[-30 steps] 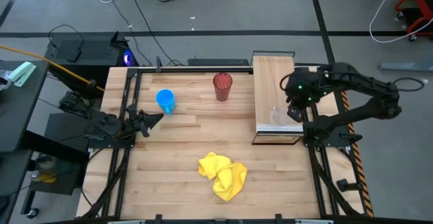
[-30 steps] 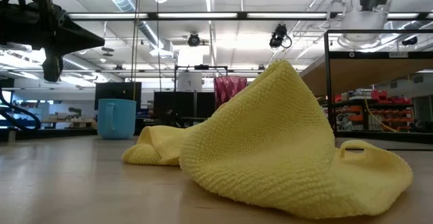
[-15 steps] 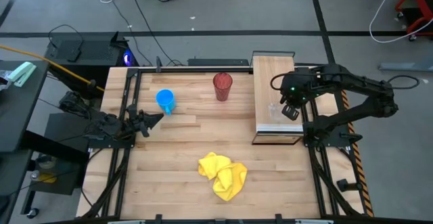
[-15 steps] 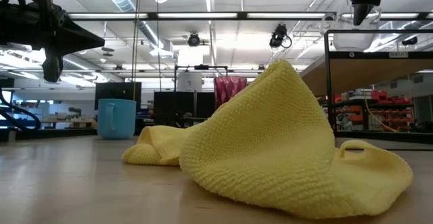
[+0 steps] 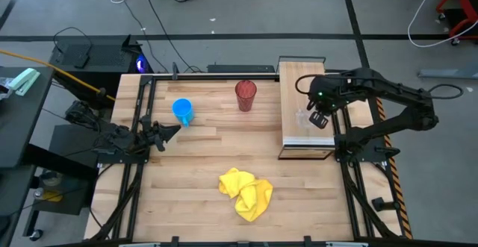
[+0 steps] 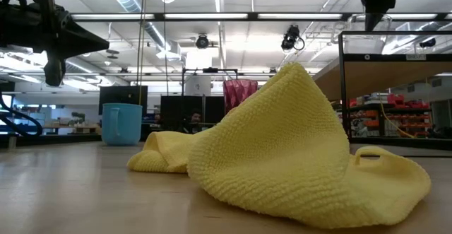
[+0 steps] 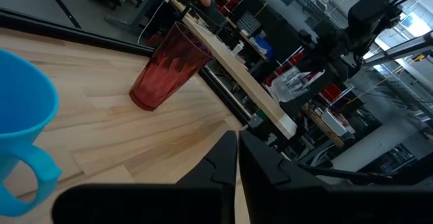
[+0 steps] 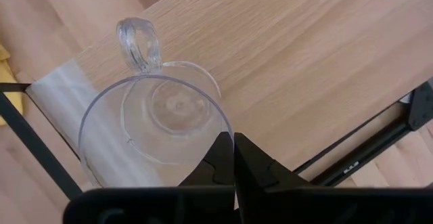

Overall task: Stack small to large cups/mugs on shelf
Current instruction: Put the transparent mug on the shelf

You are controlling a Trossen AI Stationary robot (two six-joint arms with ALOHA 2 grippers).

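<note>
Jaws on your right gripper (image 5: 318,119) are closed on the clear cup's rim; it still holds the cup, now at the shelf (image 5: 295,83), right of frame centre. First placement not yet done. Left gripper (image 5: 169,131) shut, parked left.

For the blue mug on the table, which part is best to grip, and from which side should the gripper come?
Grip the blue mug by its rim wall, coming from above. It stands upright with its mouth open, and its handle points toward the table's front edge, so a wall away from the handle looks easiest. The left gripper waits nearby.
</note>
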